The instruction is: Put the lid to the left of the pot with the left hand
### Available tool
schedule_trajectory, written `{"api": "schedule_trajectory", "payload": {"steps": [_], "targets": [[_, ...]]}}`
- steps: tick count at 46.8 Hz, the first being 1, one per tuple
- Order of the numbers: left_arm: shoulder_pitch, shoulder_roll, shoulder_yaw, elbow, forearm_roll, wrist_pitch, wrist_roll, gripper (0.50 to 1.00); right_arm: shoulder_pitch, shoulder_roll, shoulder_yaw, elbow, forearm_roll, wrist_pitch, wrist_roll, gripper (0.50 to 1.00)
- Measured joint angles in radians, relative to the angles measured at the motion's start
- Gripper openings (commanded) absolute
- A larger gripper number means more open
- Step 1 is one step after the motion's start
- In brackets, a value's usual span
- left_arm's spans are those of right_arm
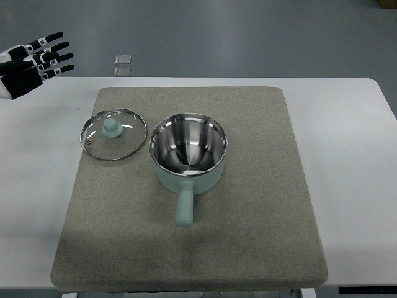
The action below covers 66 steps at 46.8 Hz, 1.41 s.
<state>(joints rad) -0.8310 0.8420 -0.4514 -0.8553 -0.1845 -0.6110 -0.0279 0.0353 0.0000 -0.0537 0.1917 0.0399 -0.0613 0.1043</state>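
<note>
A round glass lid with a pale green knob lies flat on the grey mat, just left of the pot. The pot is mint green with a shiny steel inside, uncovered, and its handle points toward the near edge. My left hand hovers at the upper left over the table's far edge, well away from the lid. Its black and white fingers are spread and hold nothing. The right hand is out of view.
The mat rests on a white table. A small grey square object lies on the floor beyond the table's far edge.
</note>
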Motion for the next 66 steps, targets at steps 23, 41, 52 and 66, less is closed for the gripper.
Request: {"api": "schedule_trajectory", "payload": {"steps": [23, 41, 52, 66], "targets": [[-0.003, -0.053, -0.009, 0.039, 0.003, 0.000, 0.020, 0.994, 0.000, 0.000, 0.000, 0.000, 0.000, 0.000, 0.000, 0.924], [-0.001, -0.080, -0.009, 0.036, 0.004, 0.000, 0.021, 0.994, 0.000, 0.000, 0.002, 0.001, 0.000, 0.007, 0.000, 0.924], [0.000, -0.077, -0.010, 0.037, 0.001, 0.000, 0.018, 0.994, 0.000, 0.000, 0.002, 0.006, 0.002, 0.009, 0.000, 0.924], [0.001, -0.077, -0.010, 0.038, -0.001, 0.000, 0.016, 0.994, -0.003, 0.000, 0.001, 0.011, 0.000, 0.008, 0.000, 0.924]]}}
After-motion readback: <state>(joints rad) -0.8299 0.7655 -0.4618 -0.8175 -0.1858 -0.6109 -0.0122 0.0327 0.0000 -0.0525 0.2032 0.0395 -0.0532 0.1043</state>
